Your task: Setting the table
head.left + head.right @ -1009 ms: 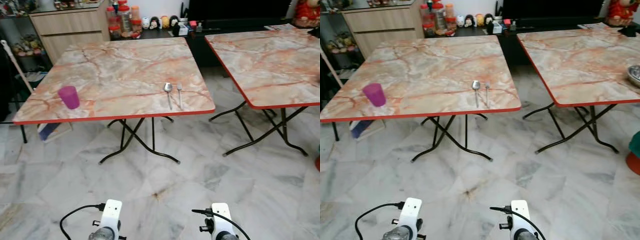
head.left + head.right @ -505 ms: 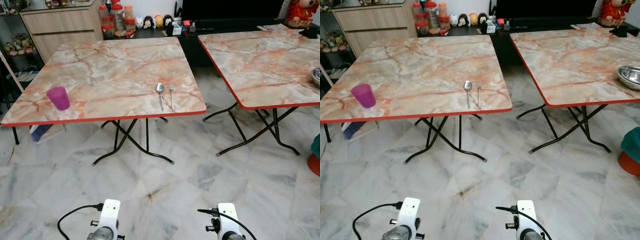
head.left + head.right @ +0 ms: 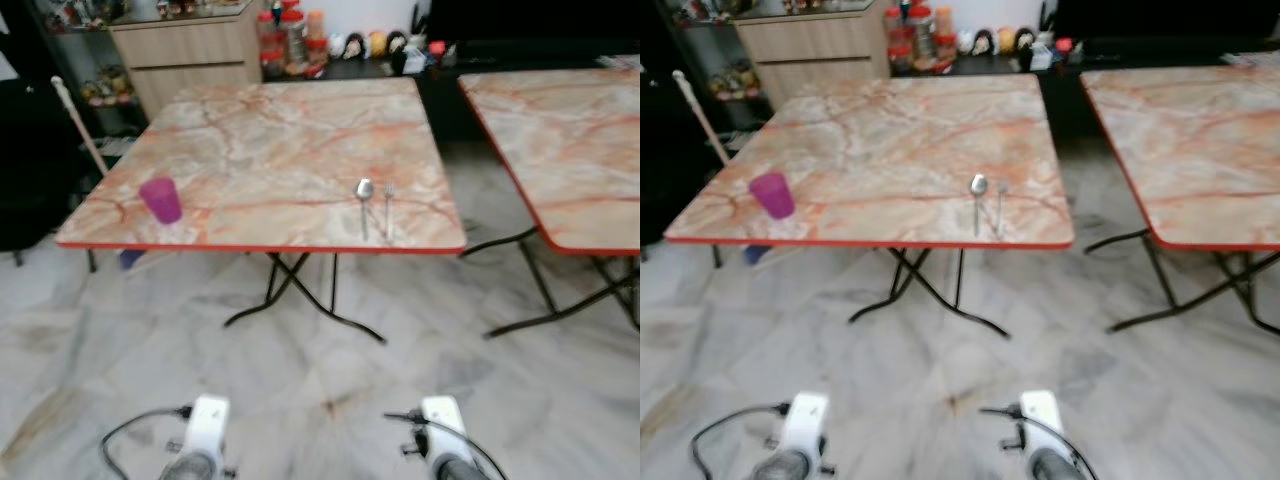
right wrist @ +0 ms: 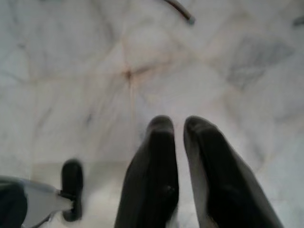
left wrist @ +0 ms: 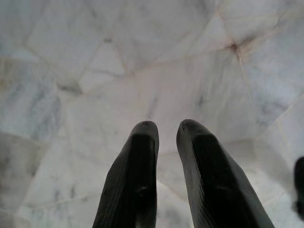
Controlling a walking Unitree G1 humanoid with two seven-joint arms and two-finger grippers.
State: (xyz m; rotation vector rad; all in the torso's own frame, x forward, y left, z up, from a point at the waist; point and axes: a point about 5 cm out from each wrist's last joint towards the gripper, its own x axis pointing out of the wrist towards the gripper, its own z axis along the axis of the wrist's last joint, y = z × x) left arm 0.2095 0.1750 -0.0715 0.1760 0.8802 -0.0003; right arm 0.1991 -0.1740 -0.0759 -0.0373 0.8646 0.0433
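Centre frame, spoon [image 3: 364,196] and fork [image 3: 388,199] are lying lengthwise on the table [image 3: 290,150], nearer the right gripper [image 4: 179,124]; both grippers, left gripper [image 5: 166,129] too, are hanging nearly closed, empty.

A wooden cabinet [image 3: 190,55] stands against the far wall, jars [image 3: 285,35] and small figurines [image 3: 365,44] lined up just beside it. The marble floor [image 3: 300,370] is pale and veined.

Both arms hung low at the robot's sides, wrists pointing down at the floor. The left gripper [image 5: 167,130] held nothing, its two black fingers nearly together with a narrow gap. The right gripper [image 4: 179,127] was likewise empty, fingers close together.
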